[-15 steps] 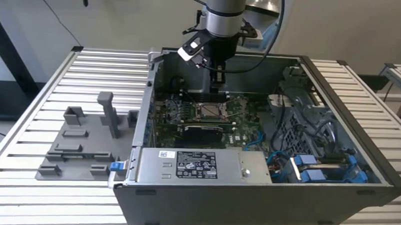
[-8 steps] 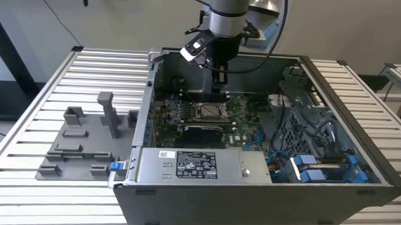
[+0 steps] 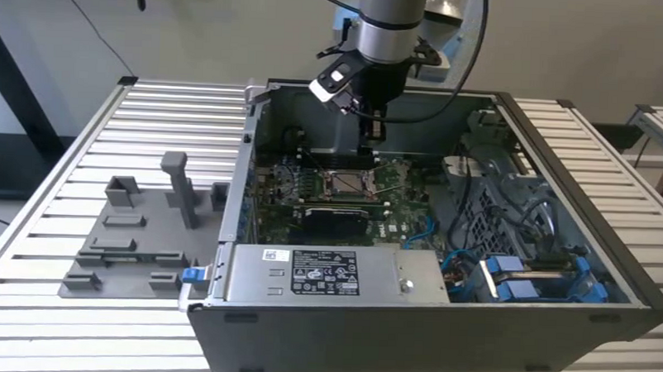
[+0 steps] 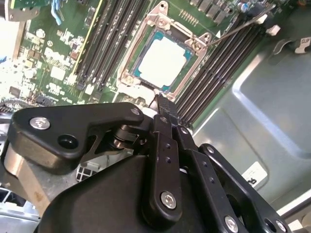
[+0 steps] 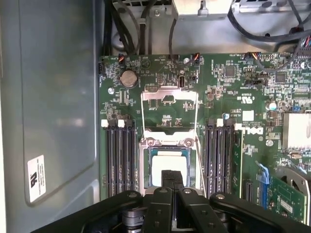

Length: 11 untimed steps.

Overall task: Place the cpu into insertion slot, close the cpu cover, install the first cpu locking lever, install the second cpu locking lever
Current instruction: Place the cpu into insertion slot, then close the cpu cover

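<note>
An open computer case (image 3: pixel 415 338) was seen lying on a slatted table (image 3: pixel 168 114), with the green motherboard (image 5: pixel 228 97) exposed inside it. The cpu cover (image 5: pixel 170 91) was found swung up on its hinge, standing open beside the insertion slot (image 4: pixel 141 43). As a thin, stiff metal frame, it was judged light but springy, best pushed at its free edge and not pinched. The cpu (image 4: pixel 163 58) was already seated flat in the slot, its pale metal top facing up. It was judged light, rigid and smooth. The contacts beneath it were taken to be fragile, so any contact was thought best kept gentle and on the top face or outer edges.

The arm was held almost vertical over the back of the case, with the wrist pointed straight down into it. The gripper (image 4: pixel 163 104) was positioned low over the board, its tip just at the near edge of the cpu; whether it touched could not be told. The jaws were drawn together, and nothing was held between them.
</note>
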Each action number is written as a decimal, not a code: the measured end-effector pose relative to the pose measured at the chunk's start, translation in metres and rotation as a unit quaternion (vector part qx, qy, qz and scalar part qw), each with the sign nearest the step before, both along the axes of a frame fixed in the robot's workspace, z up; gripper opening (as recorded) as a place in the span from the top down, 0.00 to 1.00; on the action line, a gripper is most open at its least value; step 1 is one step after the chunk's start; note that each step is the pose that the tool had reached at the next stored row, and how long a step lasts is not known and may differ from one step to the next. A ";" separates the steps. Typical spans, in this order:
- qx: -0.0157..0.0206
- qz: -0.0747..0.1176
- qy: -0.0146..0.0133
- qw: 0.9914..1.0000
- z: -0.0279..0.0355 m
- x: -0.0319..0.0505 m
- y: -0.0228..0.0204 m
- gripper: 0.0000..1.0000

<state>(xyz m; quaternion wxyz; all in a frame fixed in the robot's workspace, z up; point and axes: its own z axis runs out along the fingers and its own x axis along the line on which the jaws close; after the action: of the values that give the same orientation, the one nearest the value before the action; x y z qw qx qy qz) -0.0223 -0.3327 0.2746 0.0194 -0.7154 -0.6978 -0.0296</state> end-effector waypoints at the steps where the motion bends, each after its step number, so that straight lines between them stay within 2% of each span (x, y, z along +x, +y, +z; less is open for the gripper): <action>1: 0.000 0.000 0.001 1.000 0.0000 0.0021 -0.0003 0.89; 11: 0.001 0.000 0.006 1.000 0.0000 0.0258 -0.0033 0.89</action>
<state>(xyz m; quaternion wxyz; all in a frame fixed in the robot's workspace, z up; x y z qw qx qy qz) 0.0036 -0.3360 0.2746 0.0242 -0.7156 -0.6977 -0.0259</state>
